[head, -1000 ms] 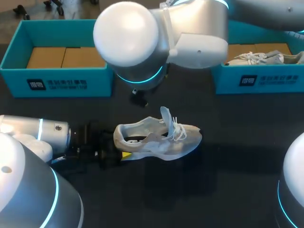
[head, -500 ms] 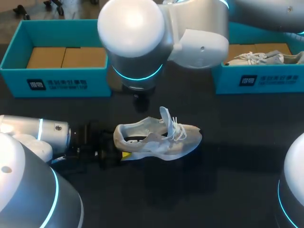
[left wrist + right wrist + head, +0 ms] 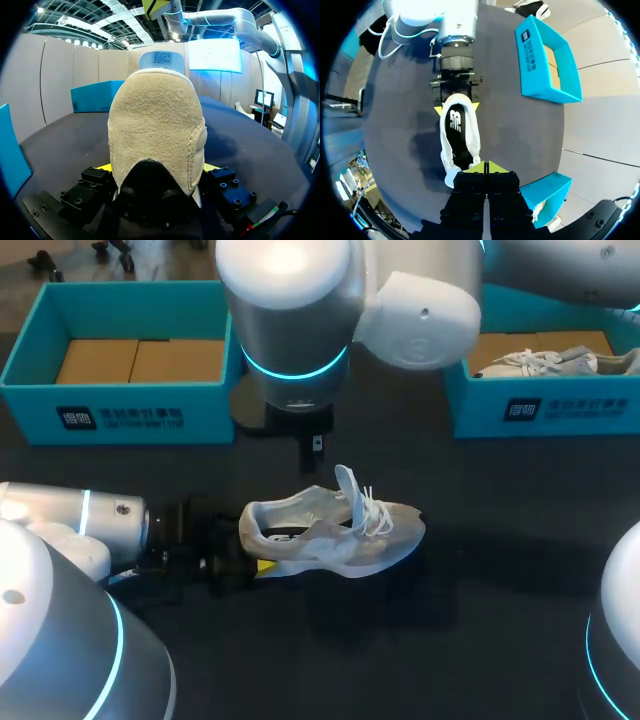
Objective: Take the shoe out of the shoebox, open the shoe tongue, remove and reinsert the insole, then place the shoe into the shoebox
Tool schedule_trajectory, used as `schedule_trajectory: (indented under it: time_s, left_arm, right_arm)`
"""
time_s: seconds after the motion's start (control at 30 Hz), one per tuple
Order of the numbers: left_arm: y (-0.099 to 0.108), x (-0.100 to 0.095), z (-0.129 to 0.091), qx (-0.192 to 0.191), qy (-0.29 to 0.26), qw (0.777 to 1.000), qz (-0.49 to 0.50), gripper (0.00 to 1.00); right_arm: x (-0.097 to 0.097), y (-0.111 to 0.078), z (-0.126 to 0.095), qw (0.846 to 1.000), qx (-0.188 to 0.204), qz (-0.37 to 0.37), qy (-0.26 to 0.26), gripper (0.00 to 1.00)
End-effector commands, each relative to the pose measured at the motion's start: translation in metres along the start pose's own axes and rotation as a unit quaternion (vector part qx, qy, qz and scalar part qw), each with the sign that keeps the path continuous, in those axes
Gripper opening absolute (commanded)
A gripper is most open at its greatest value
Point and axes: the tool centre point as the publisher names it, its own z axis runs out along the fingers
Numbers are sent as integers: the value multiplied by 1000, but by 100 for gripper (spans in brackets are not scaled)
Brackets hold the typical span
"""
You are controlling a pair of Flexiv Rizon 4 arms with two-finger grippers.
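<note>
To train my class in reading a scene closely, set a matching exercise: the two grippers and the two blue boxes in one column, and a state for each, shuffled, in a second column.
Column one
1. left gripper
2. right gripper
3. left box
4. right box

Column two
A. holds a white shoe
B. fingers around the heel of the shoe on the table
C. holds only brown cardboard
D. fingers together, above the shoe on the table

Pairs: 1-B, 2-D, 3-C, 4-A
</note>
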Motion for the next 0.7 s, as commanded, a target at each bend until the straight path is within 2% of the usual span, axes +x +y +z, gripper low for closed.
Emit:
schedule_trajectory:
  time_s: [0.03, 0.63, 0.7]
  left_arm:
    - [3, 0, 1, -2, 0, 1000, 0, 0]
    - [3, 0, 1, -2, 0, 1000, 0, 0]
    - [3, 0, 1, -2, 0, 1000, 0, 0]
  right_arm:
    - [0, -2, 1, 1000, -2, 0, -1, 0]
    - [0, -2, 1, 1000, -2, 0, -1, 0]
    - [1, 6, 6, 1000, 3, -26, 6, 0]
